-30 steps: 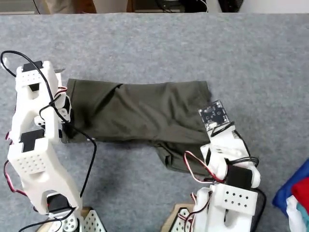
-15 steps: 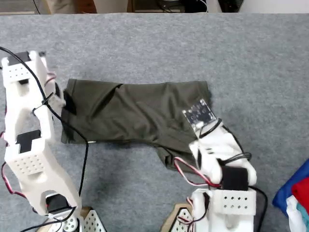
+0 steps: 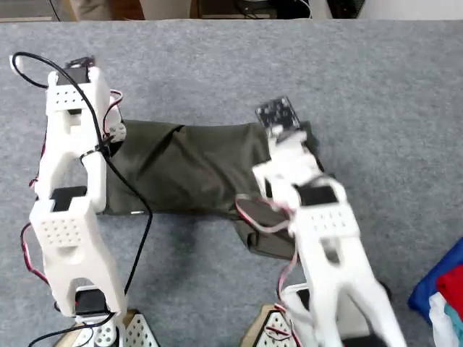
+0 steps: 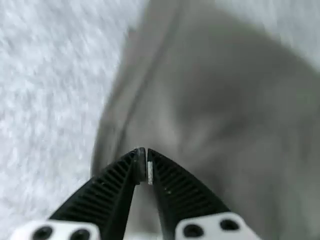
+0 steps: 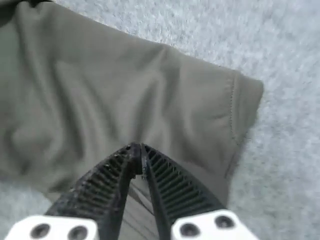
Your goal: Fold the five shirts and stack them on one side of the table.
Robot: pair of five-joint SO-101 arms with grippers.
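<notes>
An olive-green shirt [image 3: 195, 166] lies folded into a long band across the middle of the grey table, with a sleeve flap [image 3: 268, 235] sticking out toward the near edge. The left arm [image 3: 72, 137] stands over the shirt's left end. My left gripper [image 4: 141, 156] is shut, its tips just above the cloth [image 4: 225, 100] near the shirt's edge. The right arm [image 3: 296, 181] stretches over the shirt's right end. My right gripper [image 5: 135, 148] is shut with nothing in it, hovering over the right part of the band.
A pile of coloured shirts [image 3: 443, 289] shows at the table's near right edge. Bare grey felt [image 3: 376, 94] surrounds the olive shirt on the far and right sides. Both arm bases [image 3: 123, 329] stand at the near edge.
The right arm moved farther out and a little left over the shirt's right end. The left arm shifted farther out and right, over the shirt's left end. The shirt stayed put.
</notes>
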